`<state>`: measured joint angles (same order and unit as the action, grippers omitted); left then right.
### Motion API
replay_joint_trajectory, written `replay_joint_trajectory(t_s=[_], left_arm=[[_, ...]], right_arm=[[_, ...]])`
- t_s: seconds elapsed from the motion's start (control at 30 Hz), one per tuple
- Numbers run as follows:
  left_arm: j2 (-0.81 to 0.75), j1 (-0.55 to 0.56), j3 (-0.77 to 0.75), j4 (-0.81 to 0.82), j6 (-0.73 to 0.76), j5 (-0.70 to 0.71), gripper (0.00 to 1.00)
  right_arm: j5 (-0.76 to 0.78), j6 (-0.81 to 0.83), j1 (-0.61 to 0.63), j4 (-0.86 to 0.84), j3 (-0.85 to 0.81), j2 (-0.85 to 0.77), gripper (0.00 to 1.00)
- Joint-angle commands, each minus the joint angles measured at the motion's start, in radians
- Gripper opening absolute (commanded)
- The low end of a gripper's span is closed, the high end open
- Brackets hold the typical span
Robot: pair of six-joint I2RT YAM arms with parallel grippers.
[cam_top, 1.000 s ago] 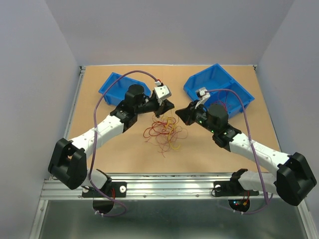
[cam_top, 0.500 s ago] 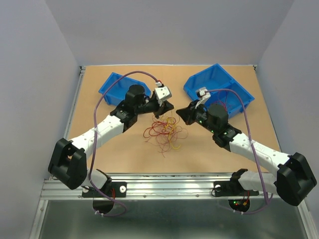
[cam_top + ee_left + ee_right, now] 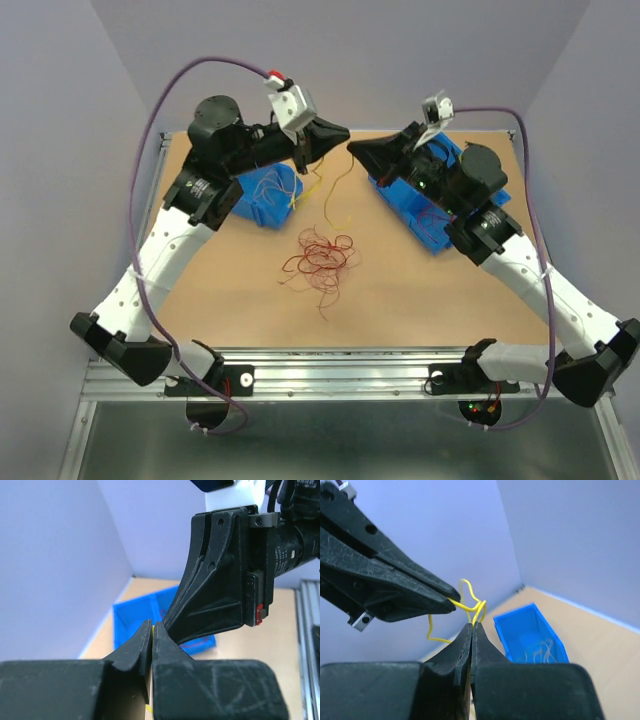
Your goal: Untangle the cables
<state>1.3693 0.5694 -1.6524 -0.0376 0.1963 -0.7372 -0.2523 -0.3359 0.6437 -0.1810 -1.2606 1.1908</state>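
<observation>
Both arms are raised high above the table, fingertips almost meeting. My left gripper [image 3: 342,131] and my right gripper [image 3: 354,148] are each shut on a thin yellow cable [image 3: 475,605]. Its loose ends hang down in the top view [image 3: 332,195]. In the right wrist view the yellow cable loops between my shut tips [image 3: 471,625] and the left gripper's tip [image 3: 451,601]. In the left wrist view a sliver of yellow shows between the shut left tips [image 3: 152,626]. A tangle of dark red and orange cables [image 3: 318,258] lies on the table below.
A blue bin [image 3: 262,195] sits at the left under the left arm, and it holds pale strands in the right wrist view [image 3: 540,637]. Another blue bin [image 3: 425,210] sits at the right under the right arm. Purple arm cables arc overhead.
Both arms have risen from the tangle to high above the table, lifting a yellow cable out of the pile. The tangle on the table now looks mostly red.
</observation>
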Motion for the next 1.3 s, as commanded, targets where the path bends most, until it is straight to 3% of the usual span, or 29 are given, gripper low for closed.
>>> replay_joint_trajectory(t_s=[0.0, 0.27, 0.63, 0.87, 1.03, 1.27], left_arm=[[-0.07, -0.014, -0.127, -0.079, -0.02, 0.176, 0.0], [-0.02, -0.261, -0.191, -0.07, -0.116, 0.176, 0.0], [0.184, -0.472, -0.1, 0.1, -0.13, 0.026, 0.0], [0.306, -0.532, -0.026, 0.18, -0.051, -0.013, 0.0], [0.405, -0.591, -0.004, 0.202, -0.028, -0.051, 0.0], [0.497, -0.625, 0.134, 0.251, 0.023, -0.07, 0.0]], right_arm=[[-0.073, -0.014, 0.011, 0.008, -0.189, 0.078, 0.01], [-0.096, -0.049, 0.01, 0.005, -0.434, 0.338, 0.01], [-0.128, -0.06, 0.01, -0.052, -0.657, 0.712, 0.01], [-0.137, -0.084, 0.01, -0.213, -0.769, 0.944, 0.01], [-0.154, -0.084, 0.008, -0.236, -0.907, 1.108, 0.01], [-0.182, -0.107, 0.007, -0.386, -0.971, 1.293, 0.01]])
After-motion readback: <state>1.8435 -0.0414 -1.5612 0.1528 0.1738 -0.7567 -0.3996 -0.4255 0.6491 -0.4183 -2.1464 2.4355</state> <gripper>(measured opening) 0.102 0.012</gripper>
